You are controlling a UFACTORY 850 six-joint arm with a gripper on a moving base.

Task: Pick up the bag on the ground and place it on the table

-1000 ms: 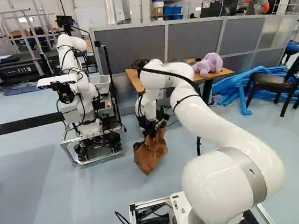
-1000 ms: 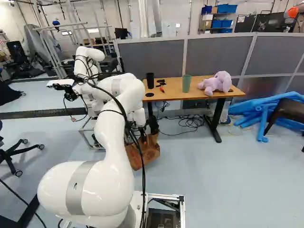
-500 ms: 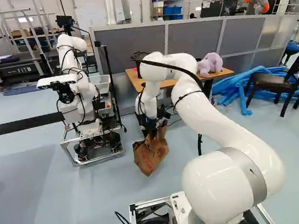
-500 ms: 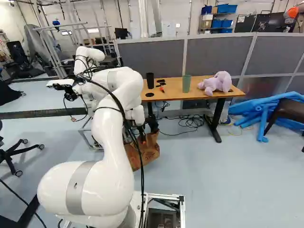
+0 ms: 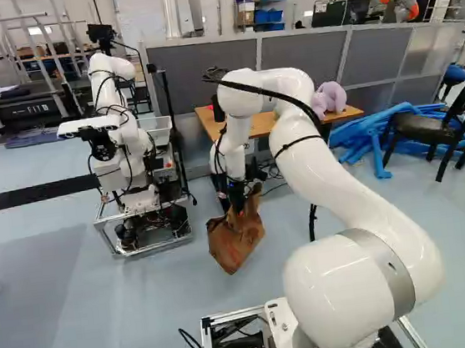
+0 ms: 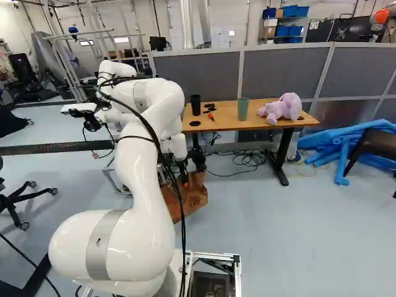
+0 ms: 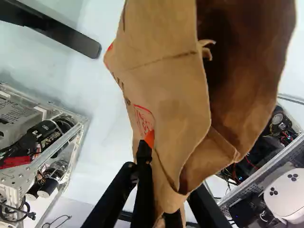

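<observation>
The end effector (image 5: 239,210) is clenched on the brown paper bag (image 5: 234,248), low in front of the desk (image 6: 257,125), toward the desk's left end as the base views look at it. In the wrist view one black finger (image 7: 144,187) lies against the outer side of the paper; the other goes in behind the fold and is partly hidden, with the paper gathered between the two. The bag tilts, its mouth gaping, and sits well below the level of the desk's top; whether its lowest corner touches the floor (image 6: 266,216) I cannot tell. The white arm (image 5: 333,175) arches up from its base nearer the cameras than the desk and bends down to the bag. On the desk's top are a black cup (image 6: 195,105) near the left end, a green cup (image 6: 243,110) around the middle, and a purple plush toy (image 6: 281,109) toward the right end. Loose black cables (image 6: 249,159) lie on the floor under the desk. Left of the desk stands another robot (image 5: 133,141) on a wheeled frame; right of it are blue tubes (image 6: 346,143) in a heap and a dark chair (image 6: 375,148). A grey partition (image 6: 284,71) runs behind the desk.
</observation>
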